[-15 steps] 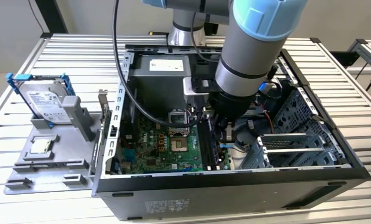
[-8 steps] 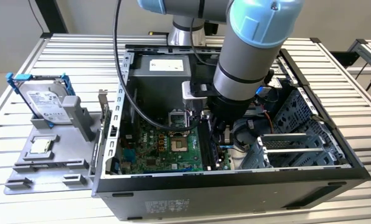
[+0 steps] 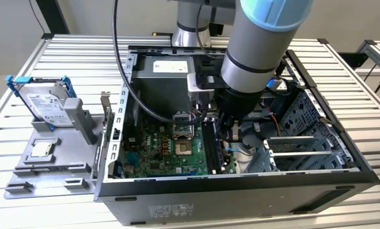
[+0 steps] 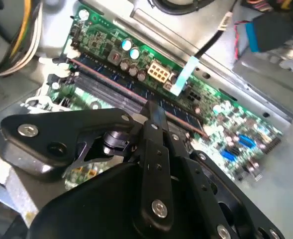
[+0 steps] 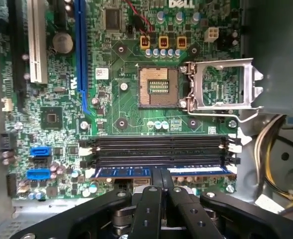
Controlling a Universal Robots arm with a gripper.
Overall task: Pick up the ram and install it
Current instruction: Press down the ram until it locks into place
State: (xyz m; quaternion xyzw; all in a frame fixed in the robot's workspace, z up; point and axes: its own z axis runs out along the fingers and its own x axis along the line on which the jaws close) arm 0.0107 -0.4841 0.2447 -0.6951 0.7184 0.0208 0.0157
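The ram (image 5: pixel 201 171) is a long, thin dark stick with a pale label. It stands on edge in the black motherboard slot closest to my gripper, and in the second wrist view the ram (image 4: pixel 101 74) runs the slot's whole length. My gripper (image 5: pixel 161 173) sits over the stick's middle, its two black fingers (image 5: pixel 152 199) pressed together on the top edge. In the second wrist view the gripper (image 4: pixel 153 110) meets the stick at the same spot. In the exterior view the gripper (image 3: pixel 227 136) reaches down inside the open computer case (image 3: pixel 241 191).
The other black memory slots (image 5: pixel 161 147) lie beside the ram on the green motherboard (image 5: pixel 121 114). A CPU socket (image 5: pixel 158 87) has its metal frame (image 5: pixel 221 84) flipped open. At the exterior view's left, a grey fixture (image 3: pixel 50 167) carries a hard drive (image 3: pixel 47 102) and a small square chip (image 3: pixel 42 149).
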